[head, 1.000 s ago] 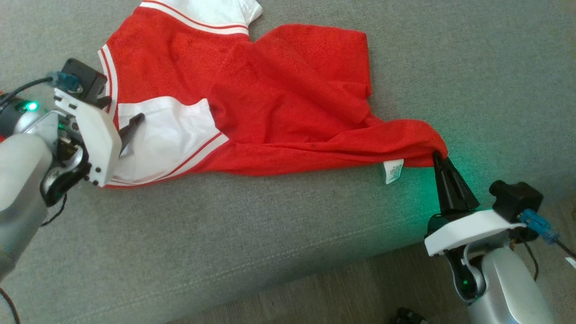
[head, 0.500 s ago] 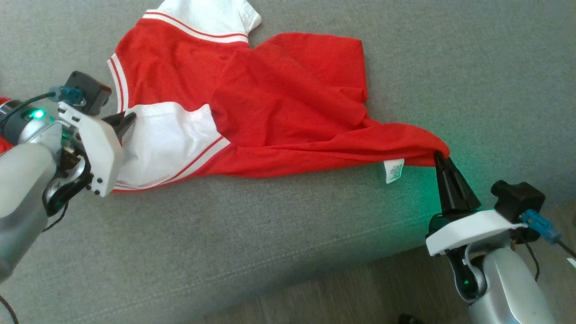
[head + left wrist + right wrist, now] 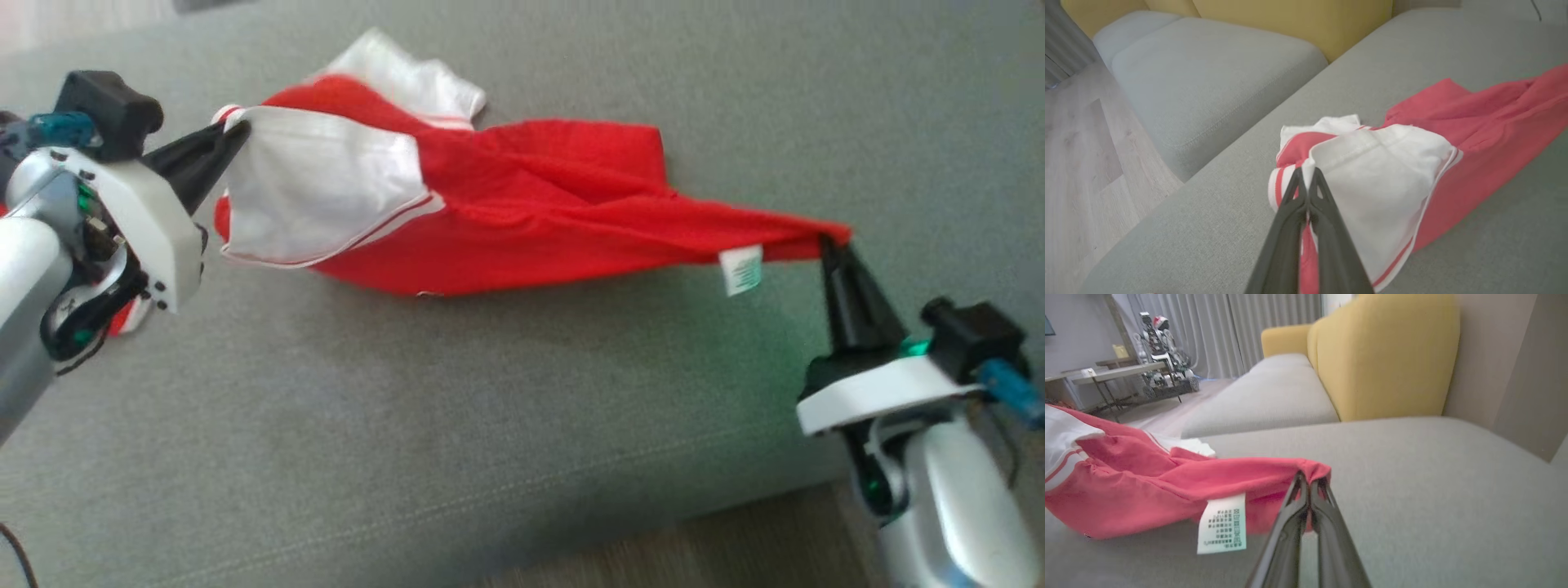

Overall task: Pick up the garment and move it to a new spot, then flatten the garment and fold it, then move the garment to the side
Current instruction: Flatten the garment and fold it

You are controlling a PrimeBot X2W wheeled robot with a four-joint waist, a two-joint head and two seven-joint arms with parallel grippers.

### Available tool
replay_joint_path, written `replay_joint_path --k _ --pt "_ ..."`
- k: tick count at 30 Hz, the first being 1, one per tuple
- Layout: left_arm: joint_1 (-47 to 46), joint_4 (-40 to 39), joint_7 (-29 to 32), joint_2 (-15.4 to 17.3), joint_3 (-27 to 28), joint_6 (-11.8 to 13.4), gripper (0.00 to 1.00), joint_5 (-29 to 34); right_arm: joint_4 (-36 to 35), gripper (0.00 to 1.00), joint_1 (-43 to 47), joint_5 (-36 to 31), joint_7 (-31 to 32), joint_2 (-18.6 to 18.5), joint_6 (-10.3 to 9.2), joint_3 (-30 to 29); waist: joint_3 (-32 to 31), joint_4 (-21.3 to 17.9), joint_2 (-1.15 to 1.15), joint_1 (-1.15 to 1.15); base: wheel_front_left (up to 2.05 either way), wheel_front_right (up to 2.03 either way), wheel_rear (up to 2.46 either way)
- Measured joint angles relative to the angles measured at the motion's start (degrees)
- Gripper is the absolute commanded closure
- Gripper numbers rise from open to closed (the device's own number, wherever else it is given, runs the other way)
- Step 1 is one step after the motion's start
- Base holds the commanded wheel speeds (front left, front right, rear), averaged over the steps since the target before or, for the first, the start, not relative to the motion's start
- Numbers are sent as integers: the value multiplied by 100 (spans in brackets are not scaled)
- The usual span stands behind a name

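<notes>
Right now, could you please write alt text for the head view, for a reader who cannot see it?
A red and white garment stretched between two shut grippers over a grey sofa seat: the left gripper pinches a white edge, the right gripper a red corner.

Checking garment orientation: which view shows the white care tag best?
Right wrist view: the white printed care tag hangs close, facing the camera, below the red-and-white fabric garment. Head view shows the tag small and blurred.
</notes>
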Motion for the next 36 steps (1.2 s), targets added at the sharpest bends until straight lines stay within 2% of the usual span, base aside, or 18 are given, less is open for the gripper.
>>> replay_joint_path --k 4,7,11,14,15,16,17,18,24,27,31,36 --pt "167 -487 78 103 4 0 100 -479 -315 100 6 -66 108 -155 0 -225 -246 94 0 0 0 0 0" --pt "555 -753 136 120 -93 49 100 -552 -442 100 46 -65 280 -201 0 -314 -263 205 0 0 0 0 0" --pt "1237 -932 -34 89 -311 345 100 -549 -405 100 196 -3 388 -181 0 -220 -110 247 0 0 0 0 0" --pt "1701 -1057 -438 -33 -396 738 100 -453 -237 100 407 14 386 -122 0 -164 37 261 0 0 0 0 0" --pt "1827 -1085 -577 -97 -399 859 84 -417 -189 100 448 24 383 -94 0 -162 87 267 0 0 0 0 0" --pt "1934 -1103 -682 -169 -403 982 57 -401 -149 100 477 47 368 -80 0 -159 135 277 0 0 0 0 0" --pt "2036 -1118 -790 -236 -413 1104 3 -349 -109 100 490 55 347 -76 0 -157 180 289 0 0 0 0 0" --pt "2128 -1138 -876 -292 -419 1238 0 -296 -74 100 489 55 324 -76 0 -159 217 303 0 0 0 0 0" --pt "2465 -1237 -1200 -421 -361 2083 0 235 103 100 486 43 241 -47 0 -177 258 366 0 0 0 0 0" --pt "2537 -1324 -1239 -481 -254 2405 0 498 190 100 485 35 192 -42 0 -175 217 360 0 0 0 0 0" --pt "2727 -1425 -1250 -620 -178 2537 0 894 279 100 485 36 144 -26 0 -160 162 342 0 0 0 0 0" --pt "2841 -1406 -1250 -638 -100 2574 0 1114 309 100 485 36 140 -8 0 -148 120 303 0 0 0 0 0"
